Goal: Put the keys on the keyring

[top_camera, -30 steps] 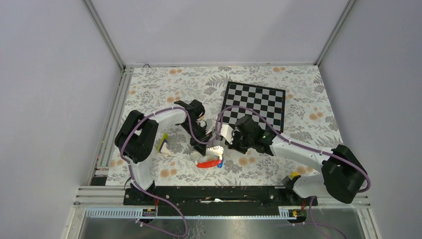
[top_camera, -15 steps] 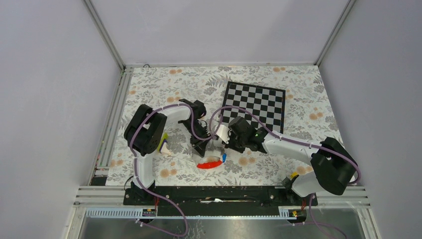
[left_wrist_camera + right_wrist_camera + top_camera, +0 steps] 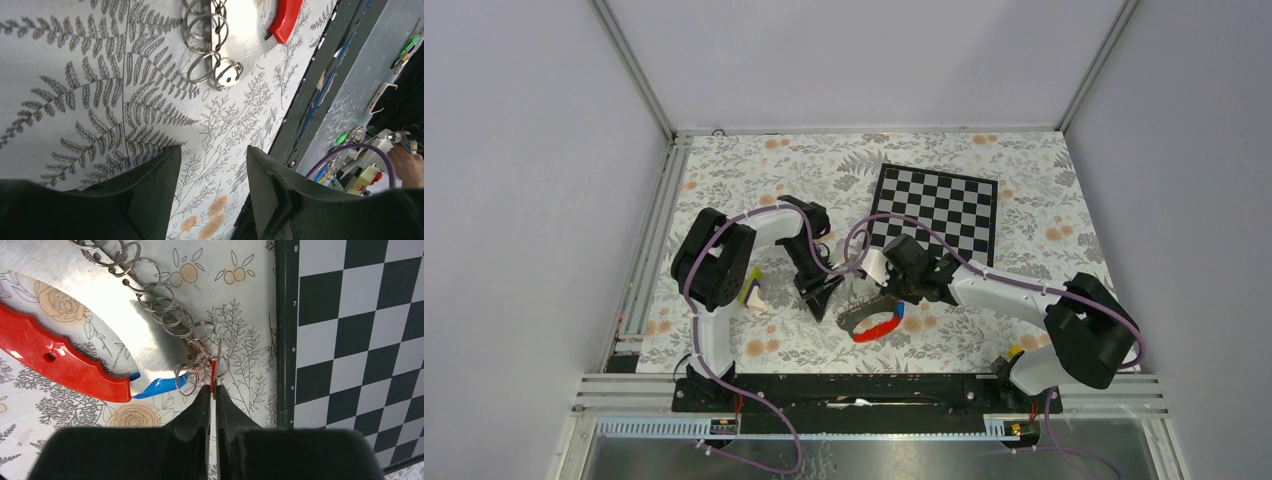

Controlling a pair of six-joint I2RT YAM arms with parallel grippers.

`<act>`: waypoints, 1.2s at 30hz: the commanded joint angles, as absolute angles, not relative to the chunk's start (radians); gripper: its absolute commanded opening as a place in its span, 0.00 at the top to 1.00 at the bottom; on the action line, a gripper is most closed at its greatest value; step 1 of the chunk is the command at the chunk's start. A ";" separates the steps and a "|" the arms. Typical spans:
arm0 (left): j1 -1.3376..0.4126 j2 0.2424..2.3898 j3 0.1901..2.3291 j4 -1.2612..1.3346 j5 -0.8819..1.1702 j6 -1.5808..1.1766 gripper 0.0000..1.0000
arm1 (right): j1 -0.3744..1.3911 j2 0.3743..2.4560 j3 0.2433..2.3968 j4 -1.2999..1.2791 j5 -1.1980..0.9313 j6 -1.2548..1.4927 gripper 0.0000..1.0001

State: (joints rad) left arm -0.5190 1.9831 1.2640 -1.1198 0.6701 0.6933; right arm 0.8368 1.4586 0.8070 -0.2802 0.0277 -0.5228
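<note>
One red grip [image 3: 213, 374], one blue grip [image 3: 160, 386], one keyring [image 3: 65, 365].

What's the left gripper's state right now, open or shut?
Open. The left gripper has its fingers apart, bare tablecloth showing in the gap, nothing between them.

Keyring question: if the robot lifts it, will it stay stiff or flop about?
The curved silver and red body of the keyring looks rigid, so it would probably keep its shape. The small rings look loosely linked, so they would likely swing and jingle.
</note>
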 commanded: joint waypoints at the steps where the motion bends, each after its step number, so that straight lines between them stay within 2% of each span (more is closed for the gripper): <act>1: -0.496 1.986 1.258 -1.047 0.504 0.698 0.40 | 0.837 1.478 0.849 -0.266 0.113 -0.532 1.00; 9: -0.454 1.955 1.276 -1.042 0.488 0.686 0.38 | 0.861 1.495 0.854 -0.254 0.229 -0.556 1.00; 18: -0.427 1.942 1.284 -1.039 0.485 0.683 0.38 | 0.901 1.549 0.817 -0.254 0.361 -0.580 0.91; 22: -0.412 1.929 1.290 -1.033 0.471 0.680 0.37 | 0.911 1.544 0.799 -0.267 0.382 -0.583 0.86; 29: -0.384 1.915 1.302 -1.033 0.447 0.682 0.36 | 0.932 1.526 0.770 -0.292 0.382 -0.591 0.84; 36: -0.381 1.908 1.307 -1.033 0.429 0.683 0.35 | 0.952 1.540 0.765 -0.306 0.376 -0.585 0.77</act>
